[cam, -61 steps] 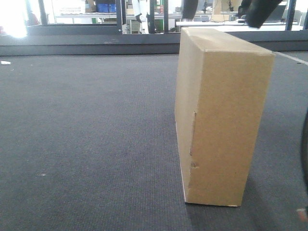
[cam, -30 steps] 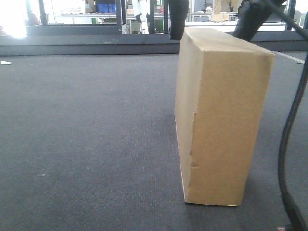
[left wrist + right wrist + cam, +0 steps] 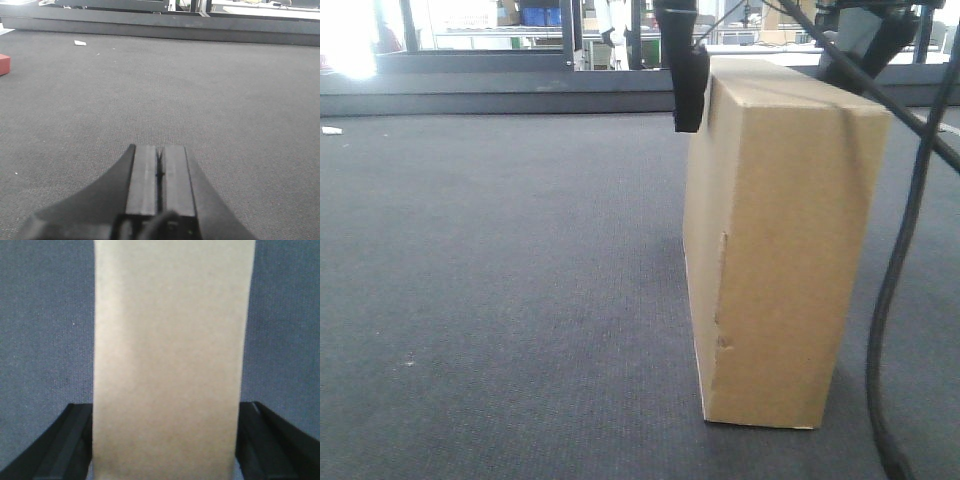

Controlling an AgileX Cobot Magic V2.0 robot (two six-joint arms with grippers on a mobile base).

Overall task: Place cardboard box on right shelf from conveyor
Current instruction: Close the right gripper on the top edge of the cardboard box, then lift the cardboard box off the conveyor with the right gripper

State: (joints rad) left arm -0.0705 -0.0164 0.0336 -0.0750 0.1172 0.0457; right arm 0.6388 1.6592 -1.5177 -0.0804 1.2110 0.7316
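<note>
The tan cardboard box (image 3: 775,240) stands upright on its narrow side on the dark grey conveyor (image 3: 500,280), seam flap facing me. My right gripper (image 3: 770,95) is down over the box's top and stands open. One black finger (image 3: 688,90) hangs beside the left face and the other (image 3: 865,50) is behind the right top edge. In the right wrist view the box (image 3: 170,355) fills the gap between the two fingers (image 3: 70,440), close to both. My left gripper (image 3: 160,150) is shut and empty, low over the bare belt (image 3: 200,90). The right shelf is out of view.
A dark rail (image 3: 500,95) edges the belt at the back. A black cable (image 3: 900,250) hangs down at the right of the box. A small red block (image 3: 4,64) and a white scrap (image 3: 80,43) lie on the belt far left.
My right gripper has come down from above the frame over the box, its left finger now beside the upper left face. The cable has swung further in at the right. The box has not moved.
</note>
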